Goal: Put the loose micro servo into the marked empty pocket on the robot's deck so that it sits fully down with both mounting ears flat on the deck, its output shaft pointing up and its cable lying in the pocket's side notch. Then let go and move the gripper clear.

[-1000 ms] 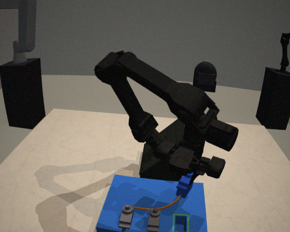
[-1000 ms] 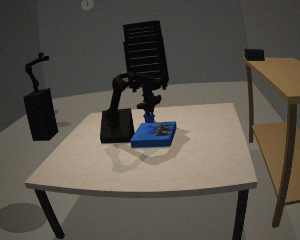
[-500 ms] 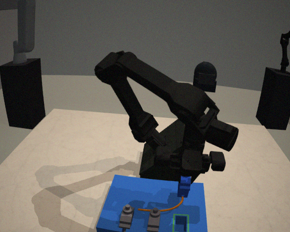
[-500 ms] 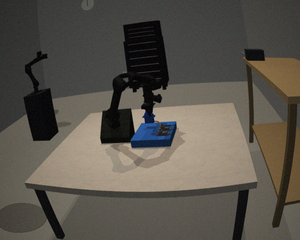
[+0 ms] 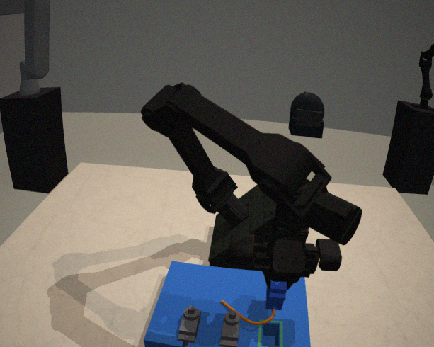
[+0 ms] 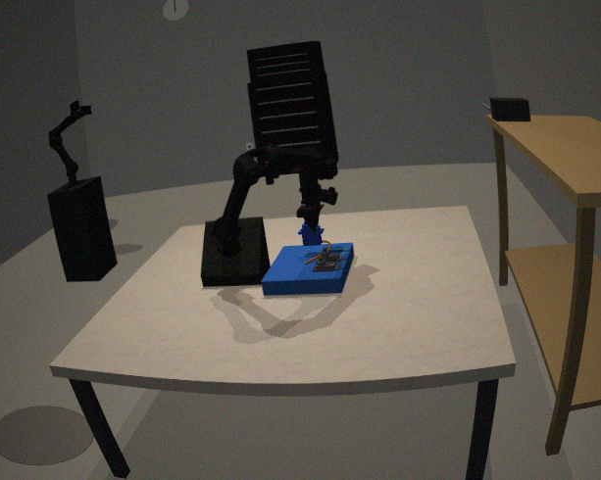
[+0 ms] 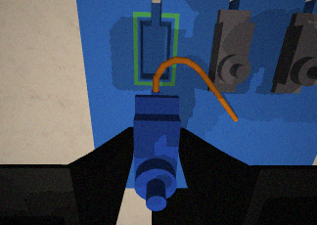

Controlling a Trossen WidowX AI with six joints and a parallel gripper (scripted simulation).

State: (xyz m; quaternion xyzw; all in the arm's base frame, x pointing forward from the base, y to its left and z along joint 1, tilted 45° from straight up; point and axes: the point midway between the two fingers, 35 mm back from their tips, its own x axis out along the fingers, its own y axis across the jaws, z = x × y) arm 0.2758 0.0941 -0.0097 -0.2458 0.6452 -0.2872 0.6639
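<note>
The gripper point(image 5: 277, 285) point(image 6: 310, 222) point(image 7: 157, 145) is shut on the blue micro servo point(image 5: 276, 298) point(image 6: 311, 236) point(image 7: 157, 133), above the blue deck point(image 5: 209, 280) point(image 6: 290, 263) point(image 7: 100, 45). In the wrist view the output shaft faces up toward the camera. The orange cable point(image 5: 256, 323) point(image 7: 179, 60) leaves the servo's end nearer the pocket and curves over toward the grey servos. The green-outlined pocket point(image 5: 271, 333) point(image 7: 156, 52) is empty. The servo is held off it, on the arm's base side, and lined up lengthwise with it. The side notch point(image 7: 156, 13) is at the pocket's far end in the wrist view.
Two grey servos point(image 5: 189, 324) point(image 5: 230, 330) are seated in the deck beside the pocket, and they also show in the wrist view point(image 7: 232, 50) point(image 7: 300, 60). The arm's black base point(image 6: 233, 267) stands against the deck's other side. The deck lies on the pale table point(image 6: 290, 360).
</note>
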